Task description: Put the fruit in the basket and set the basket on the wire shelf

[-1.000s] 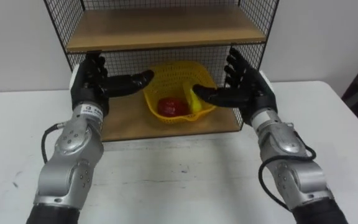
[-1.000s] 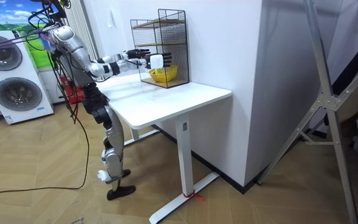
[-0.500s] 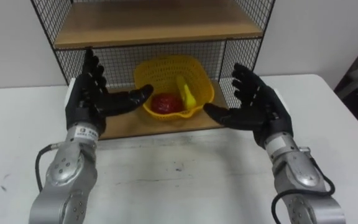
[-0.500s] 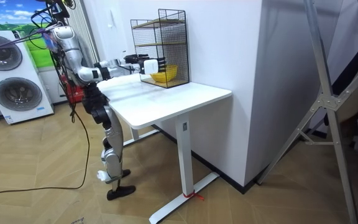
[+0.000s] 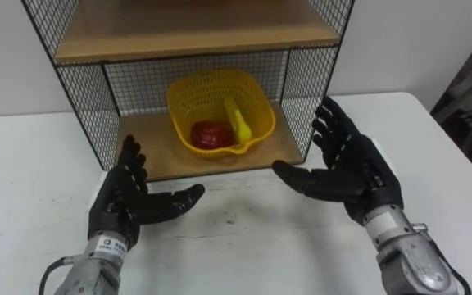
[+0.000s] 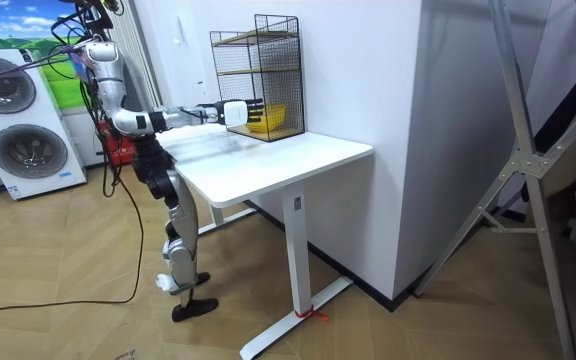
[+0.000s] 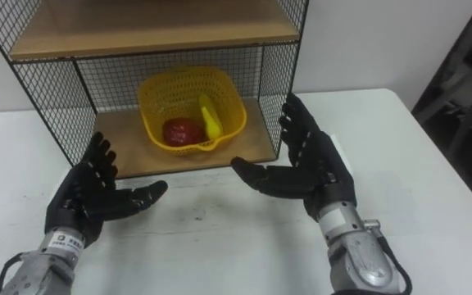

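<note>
Left hand (image 5: 125, 205) and right hand (image 5: 355, 172) are withdrawn from the wire shelf (image 5: 80, 98), fingers spread (empty). The basket (image 5: 207, 86) is shelved.

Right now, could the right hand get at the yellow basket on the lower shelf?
Probably yes. The right hand hovers open before the wire shelf, whose front has no mesh, and nothing lies between it and the yellow basket. The mesh side panel is close, so it should go in from the front.
</note>
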You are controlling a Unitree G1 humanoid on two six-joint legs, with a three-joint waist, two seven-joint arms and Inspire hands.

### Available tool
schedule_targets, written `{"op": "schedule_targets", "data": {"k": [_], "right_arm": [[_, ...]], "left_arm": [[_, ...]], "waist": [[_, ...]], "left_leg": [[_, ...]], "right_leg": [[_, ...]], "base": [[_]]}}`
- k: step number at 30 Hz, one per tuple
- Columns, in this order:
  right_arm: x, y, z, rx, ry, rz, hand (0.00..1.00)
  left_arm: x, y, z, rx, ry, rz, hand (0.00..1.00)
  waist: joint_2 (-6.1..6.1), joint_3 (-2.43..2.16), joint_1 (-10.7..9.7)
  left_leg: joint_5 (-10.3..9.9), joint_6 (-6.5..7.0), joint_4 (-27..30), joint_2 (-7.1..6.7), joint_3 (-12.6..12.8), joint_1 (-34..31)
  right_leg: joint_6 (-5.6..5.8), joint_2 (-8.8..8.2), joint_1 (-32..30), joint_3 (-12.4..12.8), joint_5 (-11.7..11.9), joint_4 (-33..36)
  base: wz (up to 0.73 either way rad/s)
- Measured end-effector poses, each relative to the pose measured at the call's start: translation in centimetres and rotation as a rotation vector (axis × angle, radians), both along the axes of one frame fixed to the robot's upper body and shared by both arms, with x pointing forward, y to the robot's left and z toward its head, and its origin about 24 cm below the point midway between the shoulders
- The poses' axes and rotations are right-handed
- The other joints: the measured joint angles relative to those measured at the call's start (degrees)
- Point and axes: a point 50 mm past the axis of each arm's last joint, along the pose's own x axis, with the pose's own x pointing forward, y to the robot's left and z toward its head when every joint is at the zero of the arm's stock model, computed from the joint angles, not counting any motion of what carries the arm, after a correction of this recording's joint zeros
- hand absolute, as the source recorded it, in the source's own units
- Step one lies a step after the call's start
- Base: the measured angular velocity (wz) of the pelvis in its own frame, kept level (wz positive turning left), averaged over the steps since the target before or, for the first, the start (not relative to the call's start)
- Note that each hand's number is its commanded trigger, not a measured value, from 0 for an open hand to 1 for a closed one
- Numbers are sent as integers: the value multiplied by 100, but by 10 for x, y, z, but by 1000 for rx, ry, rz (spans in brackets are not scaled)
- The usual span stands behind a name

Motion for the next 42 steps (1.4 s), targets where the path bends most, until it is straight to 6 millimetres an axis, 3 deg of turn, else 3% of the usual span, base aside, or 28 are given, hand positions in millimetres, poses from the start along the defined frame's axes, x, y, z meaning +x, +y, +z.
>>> {"op": "schedule_targets", "data": {"k": [10,13,16,19,22,25,28,30,32,37,42], "right_arm": [[-11,-16,9,-31,-82,-122,0],[-18,-21,10,-53,-97,-181,0],[-29,-34,13,-118,-106,-281,0],[-36,-54,21,-191,-155,-436,0],[-44,-78,34,-293,-214,-625,0],[-57,-111,54,-393,-293,-846,0],[-80,-157,95,-528,-442,-1129,0],[-93,-174,115,-554,-528,-1266,0],[-107,-186,125,-573,-577,-1397,0],[-148,-224,115,-581,-460,-1714,0],[-204,-264,109,-417,-331,-2095,0]], "left_arm": [[-8,11,16,40,-126,51,0],[-11,24,23,101,-179,143,0],[-16,39,30,192,-217,259,0],[-24,56,42,283,-268,408,0],[-38,93,66,405,-361,675,0],[-62,130,97,500,-490,967,0],[-102,174,134,647,-604,1319,0],[-124,188,150,709,-668,1483,0],[-141,196,161,744,-723,1616,0],[-179,233,164,740,-659,1948,0],[-220,265,146,557,-453,2214,0]], "waist": [[53,31,59],[79,39,83],[116,16,142],[135,23,247],[148,29,351],[187,27,497],[229,16,548],[223,-24,551],[213,-25,541],[108,-15,524],[79,-9,487]], "left_leg": [[0,1,-25,6,77,-28],[0,1,-24,1,72,-20],[-1,0,-15,-5,9,-98],[8,-6,-40,-10,4,-94],[8,-9,-36,-10,-13,-94],[7,-9,-32,-7,-17,-93],[6,-10,4,-14,-42,-142],[6,-10,7,-19,-68,-208],[6,-12,9,-30,-120,-221],[9,-33,21,-53,-154,-308],[-85,-42,241,-97,-193,-636]], "right_leg": [[2,24,-36,65,8,0],[2,24,-65,69,7,-2],[6,21,-122,46,3,7],[-4,52,-118,39,13,4],[-5,63,-132,45,13,-6],[4,60,-143,45,2,-12],[16,9,-176,21,-37,20],[18,5,-231,-7,-42,22],[32,-7,-236,-51,-91,43],[-22,-53,-408,-89,-235,329],[-25,-79,-676,-133,-303,495]], "base": [[-3],[0],[0],[-3],[1],[0],[8],[8],[13],[5],[3]]}}
